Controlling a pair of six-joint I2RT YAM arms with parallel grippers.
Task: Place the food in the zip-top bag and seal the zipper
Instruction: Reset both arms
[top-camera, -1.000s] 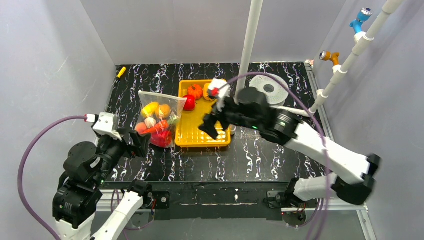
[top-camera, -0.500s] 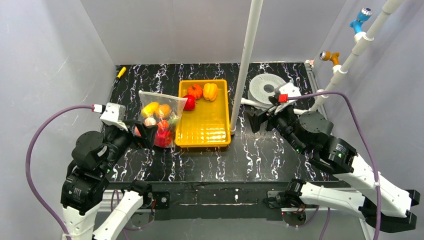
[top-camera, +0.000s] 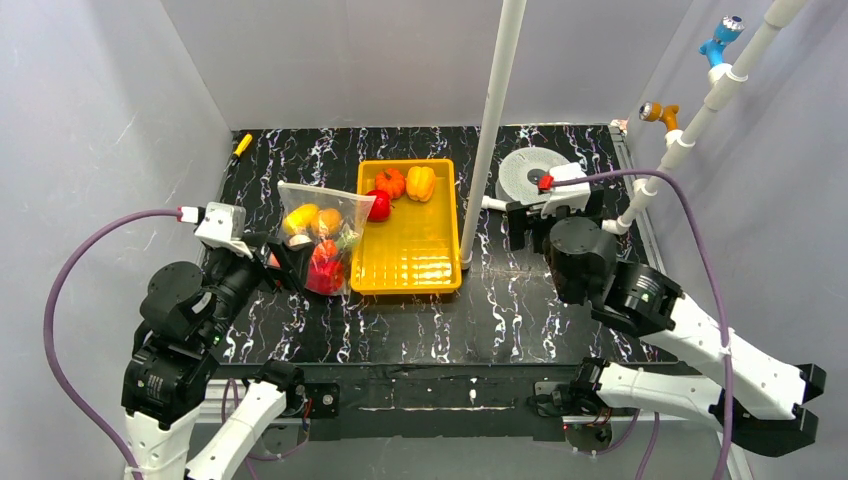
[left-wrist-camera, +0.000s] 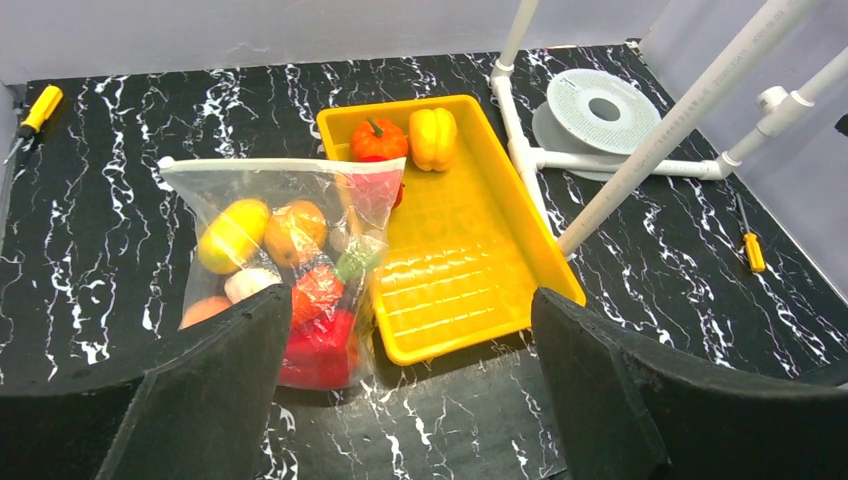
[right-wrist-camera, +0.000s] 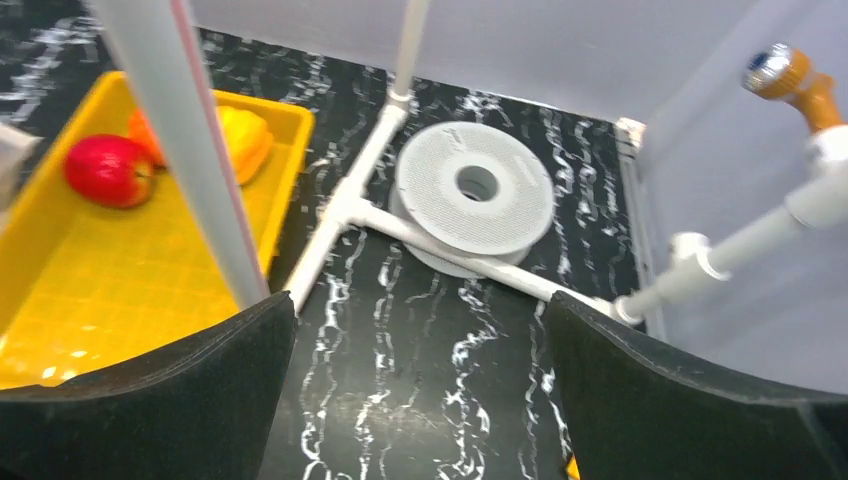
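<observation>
Clear crinkly zip-top bag (left-wrist-camera: 282, 188), glossy food (left-wrist-camera: 295, 231) inside
three pieces in one yellow tray (left-wrist-camera: 470, 300), left gripper (left-wrist-camera: 408, 318) and right gripper (right-wrist-camera: 417, 312) both spread wide

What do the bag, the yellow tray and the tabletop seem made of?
The zip-top bag looks like thin clear plastic film: food shows through, creases glint. The yellow tray looks like rigid glossy moulded plastic, gridded floor. The tabletop: black marble pattern with white veins, stone or print unclear.
</observation>
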